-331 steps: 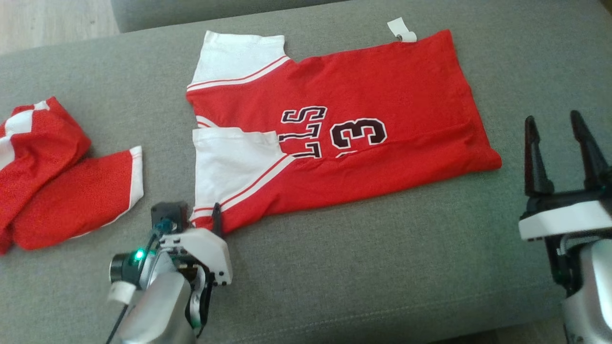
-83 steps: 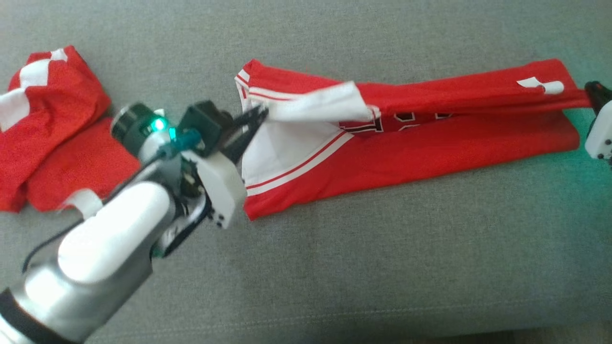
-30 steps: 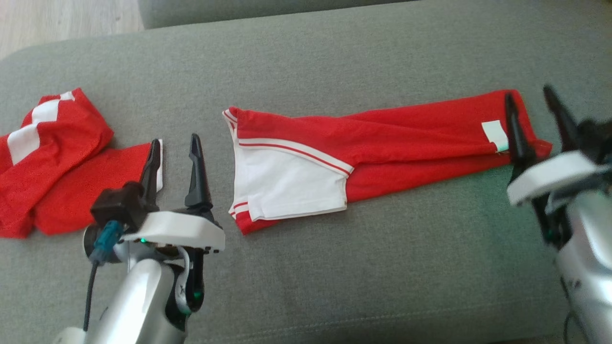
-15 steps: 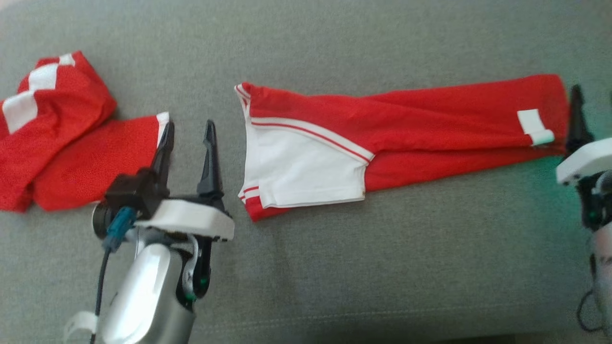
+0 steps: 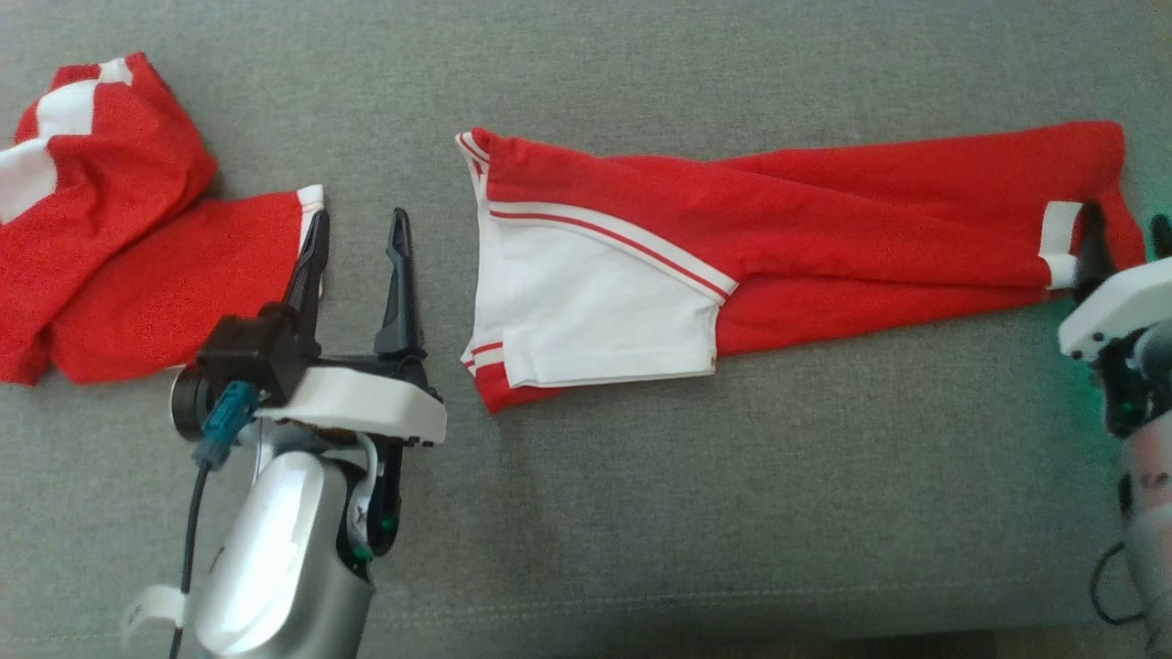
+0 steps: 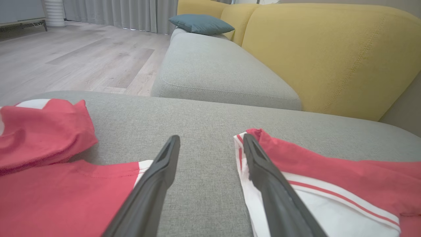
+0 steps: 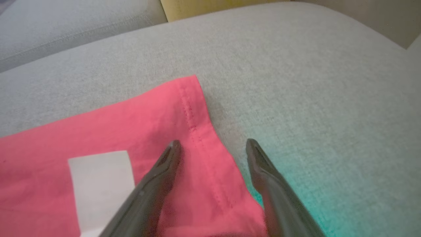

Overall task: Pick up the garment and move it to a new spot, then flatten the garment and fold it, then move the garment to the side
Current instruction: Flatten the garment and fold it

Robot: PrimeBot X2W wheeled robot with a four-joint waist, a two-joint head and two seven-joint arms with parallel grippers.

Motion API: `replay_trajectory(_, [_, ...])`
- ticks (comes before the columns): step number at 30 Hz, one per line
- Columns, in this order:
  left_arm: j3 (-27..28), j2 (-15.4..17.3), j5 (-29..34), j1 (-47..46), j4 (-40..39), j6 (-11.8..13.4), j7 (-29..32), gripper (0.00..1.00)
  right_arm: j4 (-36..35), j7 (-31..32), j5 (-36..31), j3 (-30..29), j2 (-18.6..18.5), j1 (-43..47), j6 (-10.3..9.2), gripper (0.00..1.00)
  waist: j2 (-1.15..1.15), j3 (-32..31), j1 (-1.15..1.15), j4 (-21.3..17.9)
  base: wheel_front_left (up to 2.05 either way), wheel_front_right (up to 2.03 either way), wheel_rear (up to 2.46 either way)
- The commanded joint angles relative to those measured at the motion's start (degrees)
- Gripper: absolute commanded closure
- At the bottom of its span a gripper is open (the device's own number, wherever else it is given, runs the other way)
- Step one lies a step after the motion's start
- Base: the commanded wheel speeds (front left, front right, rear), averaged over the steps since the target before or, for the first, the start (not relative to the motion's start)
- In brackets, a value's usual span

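Observation:
The garment (image 5: 824, 229), a red jersey with white sleeves, lies folded into a long strip across the grey cushion (image 5: 732, 476); its white sleeve end (image 6: 329, 210) faces left and its hem with a white tag (image 7: 98, 177) faces right. My left gripper (image 5: 352, 233) stands open just left of the sleeve end, touching nothing. At the hem, my right gripper (image 5: 1124, 229) is open above the corner (image 7: 210, 148), holding nothing.
Another crumpled red and white garment (image 5: 101, 210) lies at the far left, close to the left gripper (image 6: 210, 143). A second grey seat (image 6: 217, 72) and a yellow backrest (image 6: 329, 49) stand beyond the cushion, with wooden floor (image 6: 65, 56) to the left.
The head camera has tilted down, so the whole picture shifted. Both grippers, which held the garment's ends earlier, stand open beside the folded strip; the right one has drawn slightly back.

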Motion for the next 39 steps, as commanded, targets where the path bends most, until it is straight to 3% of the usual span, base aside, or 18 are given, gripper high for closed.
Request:
replay_trajectory(1, [2.3, 0.2, 0.6, -2.1, -1.5, -0.1, -0.3, 0.00, -1.1, 0.5, 0.5, 1.3, 0.2, -1.3, 0.37, 0.00, 0.00, 0.3, 0.00, -0.3, 0.00, 0.00, 0.00])
replay_trajectory(19, [4.4, 0.0, 2.6, -4.3, -1.7, -0.8, -0.3, 0.00, -4.4, 2.9, 9.5, 7.8, 1.6, 0.2, 0.37, 0.00, 0.00, 3.1, 0.00, -3.3, 0.00, 0.00, 0.00])
replay_trajectory(20, [4.5, 0.0, 2.6, -4.3, -1.6, -0.9, -0.3, 0.00, -4.5, 3.0, 9.9, 8.0, 1.6, 0.2, 0.37, 0.60, 0.00, 3.1, 0.00, -3.4, 0.00, 0.00, 0.00])
replay_trajectory(21, [4.6, 0.0, 2.7, -4.4, -1.6, -0.9, -0.3, 0.00, -4.6, 3.2, 10.3, 8.2, 1.5, 0.3, 0.37, 1.00, 0.00, 3.0, 0.00, -3.4, 0.00, 0.00, 0.00])
replay_trajectory(30, [5.5, 0.0, 2.7, -3.4, -1.5, -1.3, -0.3, 0.00, -2.4, 3.3, 11.2, 6.9, -2.8, 0.5, 0.37, 1.00, 0.00, 0.3, 0.00, -3.1, 0.00, 0.00, 0.00])
replay_trajectory(35, [5.7, 0.0, 1.9, -2.3, -2.0, -1.1, -0.3, 0.00, 2.8, -0.1, 4.6, 1.0, -7.0, -1.2, 0.37, 1.00, 0.00, -1.4, 0.00, -2.9, 0.00, 0.00, 0.00])
replay_trajectory(39, [5.7, 0.0, 1.3, -1.5, -2.3, -0.9, -0.3, 0.00, 5.9, -1.9, -0.7, -3.8, -7.0, -3.3, 0.37, 1.00, 0.00, -2.4, 0.00, -2.8, 0.00, 0.00, 0.00])
